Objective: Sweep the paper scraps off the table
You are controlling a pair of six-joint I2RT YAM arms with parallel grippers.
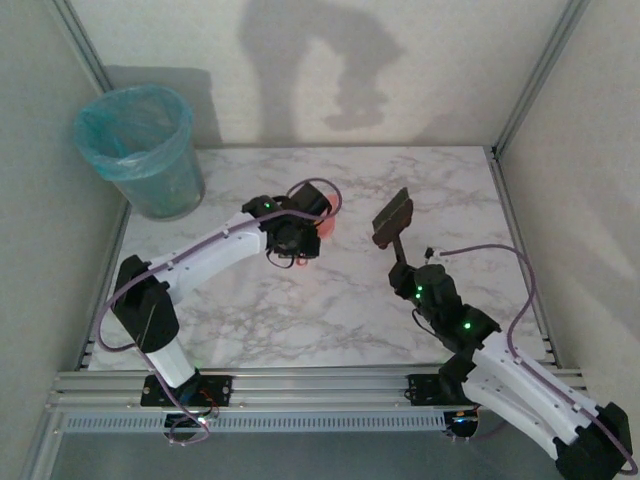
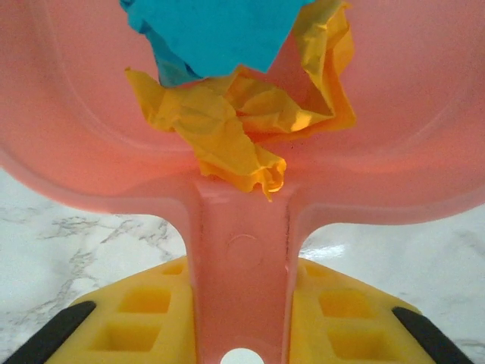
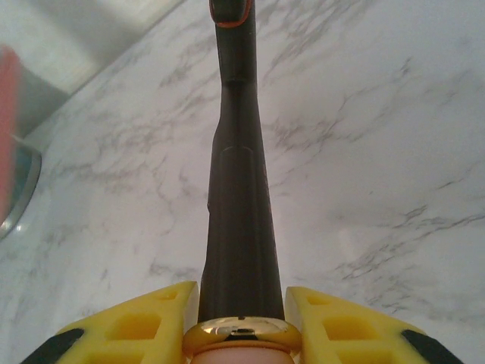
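- The left jaws were closed on the flat handle of the pink dustpan, and the handle ran straight out between them, along their own line
- The paper scraps, several orange-yellow and one cyan, lay inside the dustpan, gathered against its near wall just where the handle begins
- The right jaws were closed tight around the dark handle of the brush; its long axis pointed away from them to the far side, with the head over the table, right of centre
- In the top view the dustpan was near the middle of the table, and the bin with a blue-green liner stood far and left of it, at the table corner
- The left arm was clearly nearer to the bin, so I judge the emptying was its job: the pan had to travel left and far, level, then tip over the rim
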